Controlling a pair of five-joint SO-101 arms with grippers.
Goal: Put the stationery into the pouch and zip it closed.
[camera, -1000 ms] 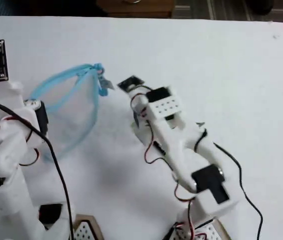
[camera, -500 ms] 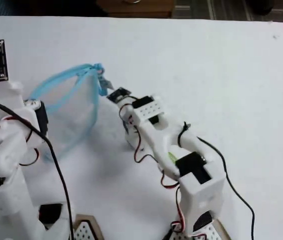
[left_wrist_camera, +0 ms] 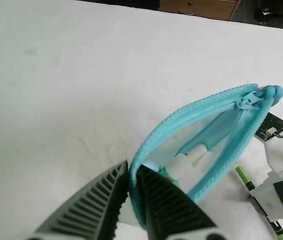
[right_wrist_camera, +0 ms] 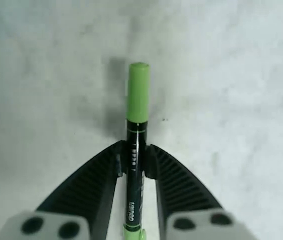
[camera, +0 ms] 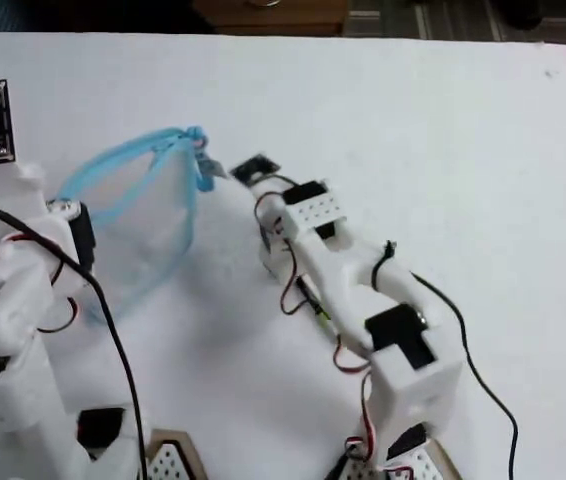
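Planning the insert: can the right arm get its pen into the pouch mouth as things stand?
Probably yes. The left gripper pinches the pouch rim, holding its mouth open. The right gripper, shut on the green pen, sits beside the zipper end, bare table between; items inside may crowd it.

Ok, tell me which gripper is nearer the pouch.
Left. The left gripper is shut on the pouch at its open rim; the right gripper holds the green pen close beside the pouch.
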